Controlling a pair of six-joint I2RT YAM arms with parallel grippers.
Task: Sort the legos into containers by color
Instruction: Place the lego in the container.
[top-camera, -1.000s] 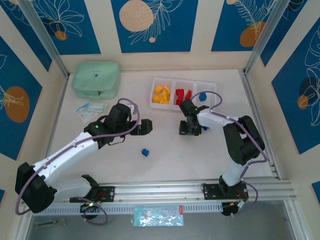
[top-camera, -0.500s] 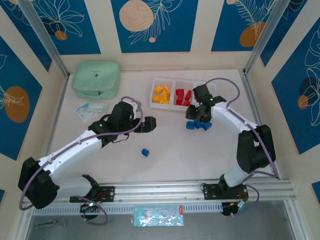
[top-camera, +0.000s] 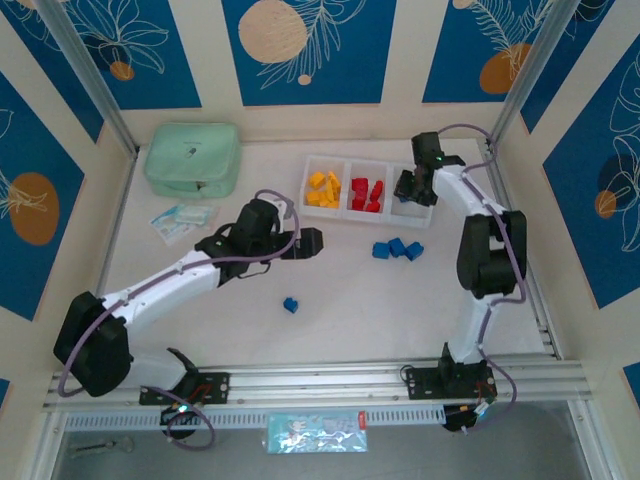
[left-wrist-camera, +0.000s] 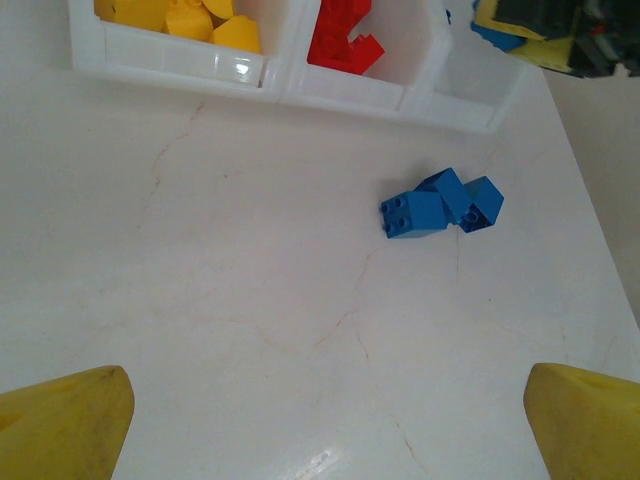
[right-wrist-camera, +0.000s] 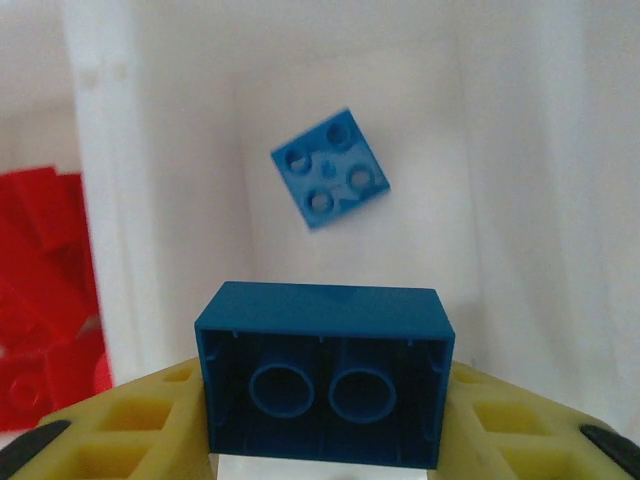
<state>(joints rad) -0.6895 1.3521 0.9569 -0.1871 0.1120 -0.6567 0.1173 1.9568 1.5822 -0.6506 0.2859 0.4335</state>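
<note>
The white three-compartment tray (top-camera: 345, 210) sits at the back of the table, with yellow bricks (top-camera: 323, 189) on the left and red bricks (top-camera: 366, 192) in the middle. My right gripper (top-camera: 412, 190) hangs over the right compartment, shut on a blue brick (right-wrist-camera: 322, 372) seen from its hollow underside. Below it a small blue brick (right-wrist-camera: 329, 167) lies on that compartment's floor. Three blue bricks (top-camera: 397, 249) cluster on the table in front of the tray; the same blue cluster (left-wrist-camera: 442, 203) appears in the left wrist view. A lone blue brick (top-camera: 290, 304) lies nearer. My left gripper (top-camera: 312, 243) is open above bare table.
A mint-green zippered pouch (top-camera: 192, 158) lies at the back left, with a small plastic packet (top-camera: 180, 219) in front of it. Metal frame rails (top-camera: 515, 230) run along the right side and the near edge.
My right gripper has risen from the blue cluster with one blue brick and swung back over the tray's right compartment. My left gripper has crept to the right.
</note>
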